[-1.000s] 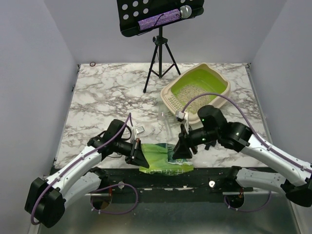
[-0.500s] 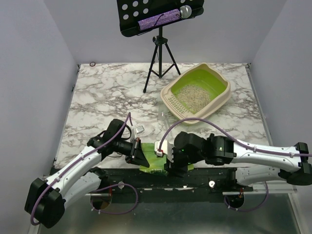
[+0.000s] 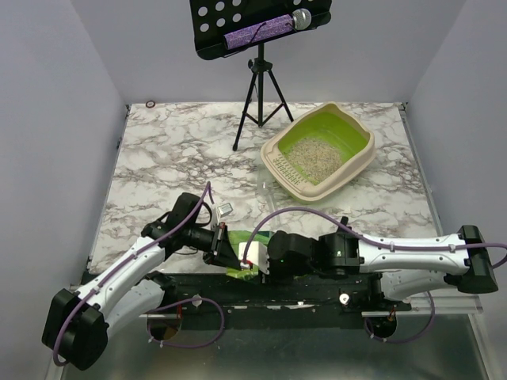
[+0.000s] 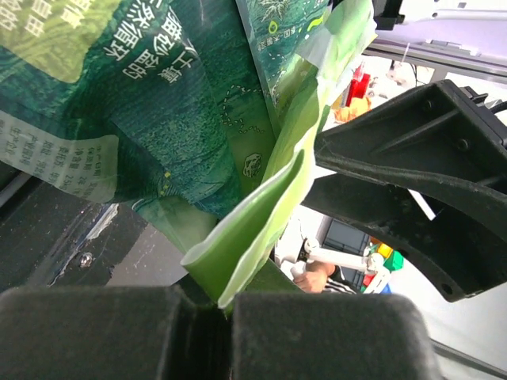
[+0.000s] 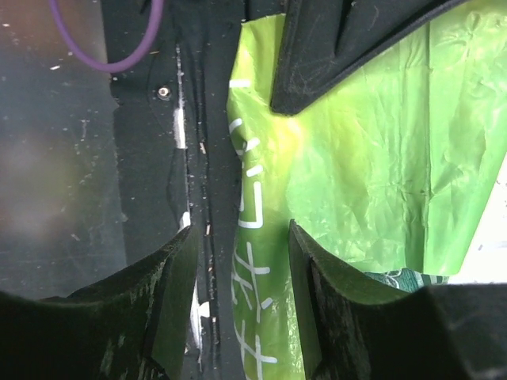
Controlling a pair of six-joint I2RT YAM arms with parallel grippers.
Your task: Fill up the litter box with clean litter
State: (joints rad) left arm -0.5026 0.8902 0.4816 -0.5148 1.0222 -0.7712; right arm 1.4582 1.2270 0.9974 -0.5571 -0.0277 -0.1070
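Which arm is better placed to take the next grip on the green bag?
Right. Its claw stands open with the green bag's edge between its fingers, ready to close. The left claw is already shut on the bag, so it cannot regrip without letting go.

bag (image 4: 158, 119): glossy crinkled film | litter box (image 3: 360, 162): smooth plastic | table (image 3: 174, 166): polished marble-look

A lab test cell: plain grey walls (image 3: 55, 119) box in a marble-print table (image 3: 182, 158), with a tripod stand (image 3: 257, 87) at the far side.
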